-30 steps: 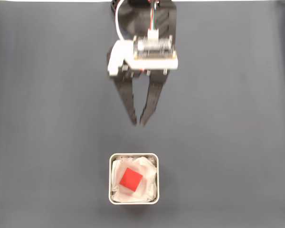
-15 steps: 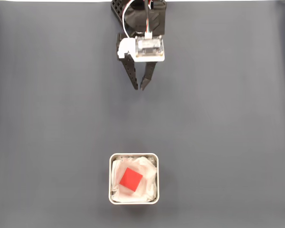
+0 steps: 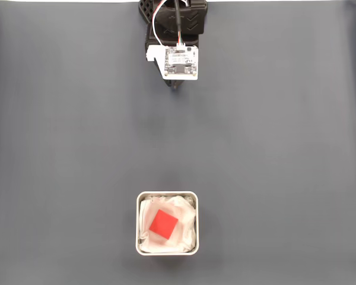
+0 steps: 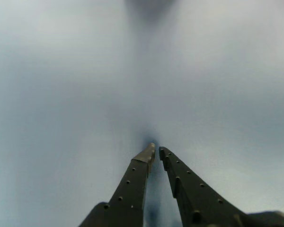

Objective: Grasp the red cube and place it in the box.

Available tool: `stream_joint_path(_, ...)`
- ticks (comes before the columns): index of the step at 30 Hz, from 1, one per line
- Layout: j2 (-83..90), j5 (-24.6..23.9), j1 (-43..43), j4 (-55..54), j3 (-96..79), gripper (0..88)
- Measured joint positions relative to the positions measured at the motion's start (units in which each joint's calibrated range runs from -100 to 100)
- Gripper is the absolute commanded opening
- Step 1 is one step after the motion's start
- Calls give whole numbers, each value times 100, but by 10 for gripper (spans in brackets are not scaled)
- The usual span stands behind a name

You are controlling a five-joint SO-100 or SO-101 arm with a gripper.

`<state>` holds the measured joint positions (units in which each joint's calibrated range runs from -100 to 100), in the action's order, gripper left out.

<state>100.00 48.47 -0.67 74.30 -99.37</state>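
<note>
Fixed view first, looking straight down: the dark grey counter point(image 3: 59, 148) spreads wide and bare, with a thin pale strip along its top edge. Up at the top centre sits the arm point(image 3: 178, 24), folded in tight near that edge, its white circuit board point(image 3: 181, 62) facing the camera and wires looping above it. Just a dark tip of the jaws point(image 3: 175, 89) pokes out below the board, too little here to judge them.

Down near the bottom edge, a touch left of centre, sits the box point(image 3: 167, 193), square with rounded corners, pale metallic rim, crumpled white lining. And there it is: the red cube point(image 3: 164, 225) lies inside the box on the lining, turned slightly askew to the walls, white paper showing on every side of it. The box stands well apart from the arm, with a broad stretch of open counter between them and plenty more room out to the left and right edges.

Now the wrist view: the jaws point(image 4: 155, 150) rise from the bottom edge, two dark perforated fingers point(image 4: 132, 184) converging upward, tips nearly meeting with only a sliver of gap, gripping nothing. They hang over plain, blurred, pale grey surface, a soft shadow pooled at the tips and another dark smudge at the top edge.
</note>
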Motion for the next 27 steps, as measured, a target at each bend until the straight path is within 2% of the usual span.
stream_joint_path(27,0,63,0,32,0,2)
